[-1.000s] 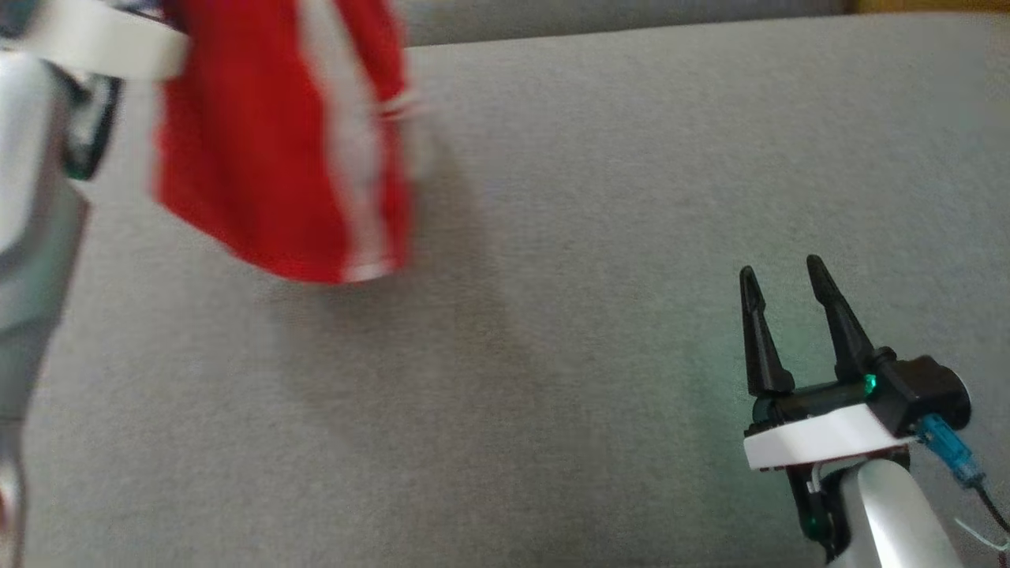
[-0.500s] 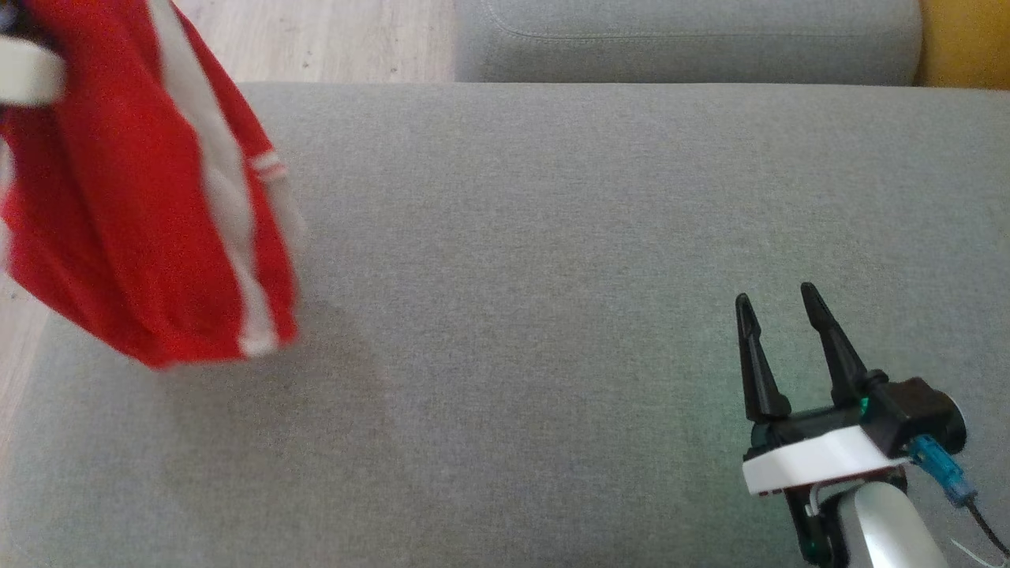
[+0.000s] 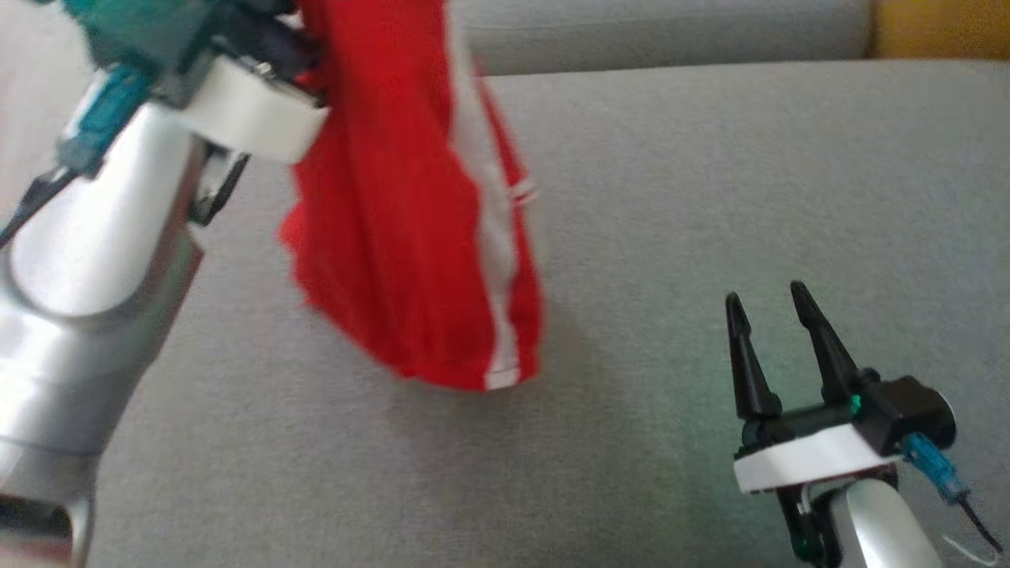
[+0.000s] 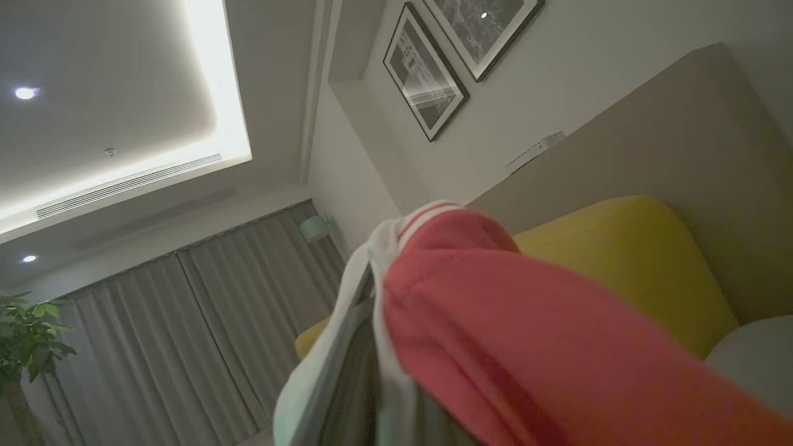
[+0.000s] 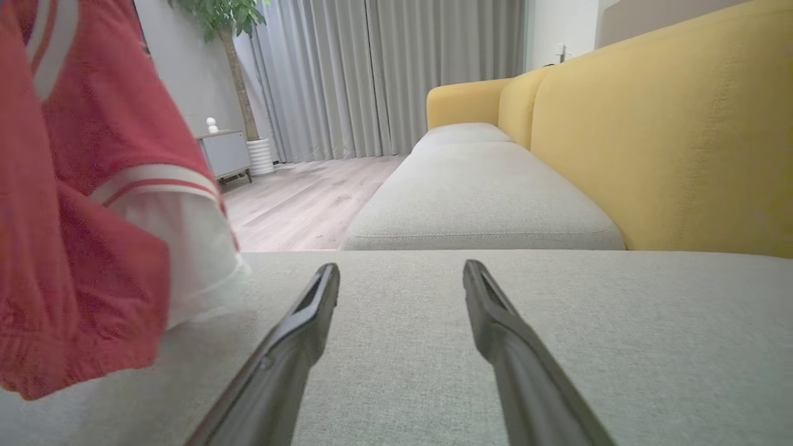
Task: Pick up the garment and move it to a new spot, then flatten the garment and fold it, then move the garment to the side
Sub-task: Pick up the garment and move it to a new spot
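Above the grey sofa point(image 3: 710, 197), left fingers point(image 3: 284, 47) pinch the red garment point(image 3: 394, 237); right fingers point(image 3: 746, 355) are open and empty.

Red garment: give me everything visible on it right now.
The red garment is soft knit-looking cloth with a white side stripe and a white sleeve edged in red-and-white bands. It hangs bunched and crumpled from the left gripper, which is shut on its upper part. Its lower hem dangles over the grey sofa cushion; whether it touches is unclear.
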You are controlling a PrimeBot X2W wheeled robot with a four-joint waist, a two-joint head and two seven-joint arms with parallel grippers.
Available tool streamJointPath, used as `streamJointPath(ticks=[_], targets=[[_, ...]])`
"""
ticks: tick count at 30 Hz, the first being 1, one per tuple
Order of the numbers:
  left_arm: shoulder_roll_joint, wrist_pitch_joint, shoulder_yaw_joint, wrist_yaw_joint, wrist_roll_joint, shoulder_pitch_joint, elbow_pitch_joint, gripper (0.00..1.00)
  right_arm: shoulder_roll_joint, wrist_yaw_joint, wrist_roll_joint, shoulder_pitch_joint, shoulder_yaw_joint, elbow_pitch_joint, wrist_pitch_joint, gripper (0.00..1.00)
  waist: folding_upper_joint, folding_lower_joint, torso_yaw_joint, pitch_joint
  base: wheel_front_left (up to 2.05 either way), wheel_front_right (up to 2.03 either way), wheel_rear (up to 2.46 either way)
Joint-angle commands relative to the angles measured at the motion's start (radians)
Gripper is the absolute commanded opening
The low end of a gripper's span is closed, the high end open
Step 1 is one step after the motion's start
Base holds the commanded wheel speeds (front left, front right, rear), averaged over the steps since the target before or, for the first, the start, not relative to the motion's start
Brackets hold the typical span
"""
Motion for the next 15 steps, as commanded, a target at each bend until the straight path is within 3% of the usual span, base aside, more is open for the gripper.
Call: streamJointPath(ticks=[1, 8, 15], targets=[[0.005, 0.000, 0.028, 0.002, 0.016, -0.085, -0.005, 0.00, -0.004, 0.008, 0.005, -0.049, 0.028, -0.034, -0.006, 1.00, -0.0001, 0.0000, -0.059, 0.039, 0.00, 0.00, 0.00], [-0.102, -0.024, -0.072, -0.029, 0.026, -0.069, 0.056, 0.00, -0.004, 0.008, 0.035, -0.078, 0.025, -0.034, -0.006, 1.00, -0.0001, 0.0000, -0.147, 0.099, 0.00, 0.00, 0.00], [-0.250, -0.053, -0.256, -0.064, -0.027, 0.210, 0.130, 0.00, -0.003, 0.008, 0.056, -0.095, 0.024, -0.048, -0.006, 1.00, -0.0001, 0.0000, -0.183, 0.159, 0.00, 0.00, 0.00]])
